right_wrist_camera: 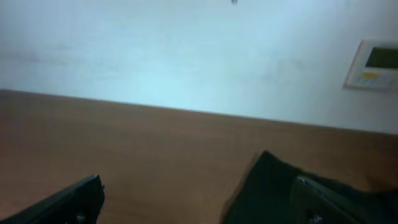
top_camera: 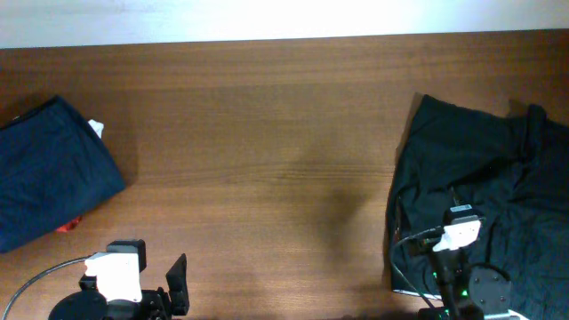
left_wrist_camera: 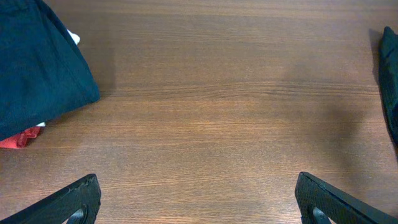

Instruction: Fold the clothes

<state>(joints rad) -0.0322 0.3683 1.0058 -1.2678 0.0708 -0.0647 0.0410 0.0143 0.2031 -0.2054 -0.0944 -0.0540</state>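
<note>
Navy shorts point(top_camera: 49, 169) lie at the left end of the table point(top_camera: 267, 133). They look already squared into a compact fold, w/ a white tag point(top_camera: 96, 128) at the far corner and something red point(top_camera: 69, 224) poking out at the near edge. Near-black shorts point(top_camera: 489, 178) sit rumpled at the right end, prob. the pair left to fold. Left gripper point(left_wrist_camera: 196, 202) hangs over bare wood, fingers spread wide, nothing btwn them. Right gripper point(right_wrist_camera: 199, 199) is likewise spread and empty, over the black pair's near-left part, its camera tilted up toward the wall. Judged step: start of the 2nd pair. Next move calls for pinching an edge or corner of the black fabric and drawing it out flat toward centre.
</note>
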